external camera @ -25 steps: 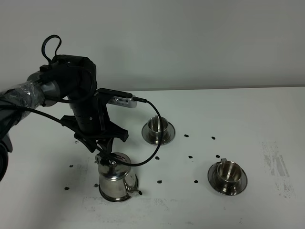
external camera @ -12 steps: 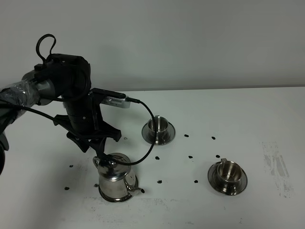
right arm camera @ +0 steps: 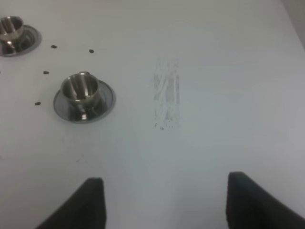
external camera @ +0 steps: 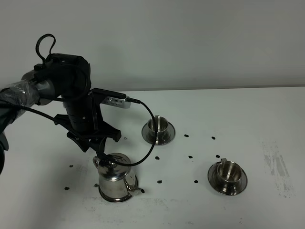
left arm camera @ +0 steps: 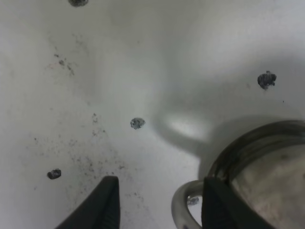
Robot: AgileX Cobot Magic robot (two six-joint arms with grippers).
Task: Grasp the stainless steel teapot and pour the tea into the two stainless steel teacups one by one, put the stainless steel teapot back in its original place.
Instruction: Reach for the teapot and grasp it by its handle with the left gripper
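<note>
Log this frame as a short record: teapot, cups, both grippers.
teapot: upright, near-left part of the table
left gripper: open, teapot handle between its fingers, not clamped
right gripper: open, empty, over the table
teacups: two, far one and near one, each on a saucer, apart from the teapot
table: white, scattered dark specks

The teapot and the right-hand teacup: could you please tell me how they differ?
The teapot is far larger and taller than the teacup. The teapot is lidded with a spout; the teacup is open-topped. The left gripper straddles the teapot's handle; the teacup stands free. Both are polished steel, upright.
</note>
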